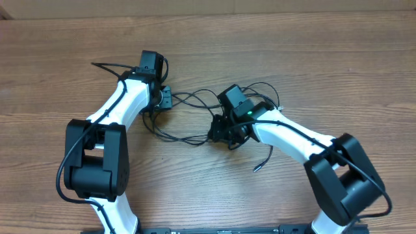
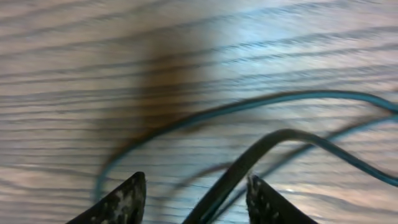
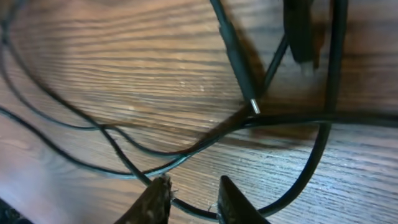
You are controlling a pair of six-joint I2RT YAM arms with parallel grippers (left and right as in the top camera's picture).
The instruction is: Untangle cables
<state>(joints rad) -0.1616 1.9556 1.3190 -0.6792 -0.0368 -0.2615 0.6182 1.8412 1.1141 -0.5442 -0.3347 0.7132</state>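
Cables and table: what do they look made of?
The cables look rubber- or plastic-jacketed, matte black, bending in soft loops; one plug tip glints silvery, likely metal. The table looks like wood or wood-grain laminate, light brown with streaked grain.

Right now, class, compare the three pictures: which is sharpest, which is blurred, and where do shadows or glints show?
Overhead view: sharp, evenly lit, table grain clear. Left wrist view: most blurred, grain smeared, cables soft-edged, a dark shadow across the wood. Right wrist view: fairly sharp, a bright glint on the plug tip, bottom-left corner dark.
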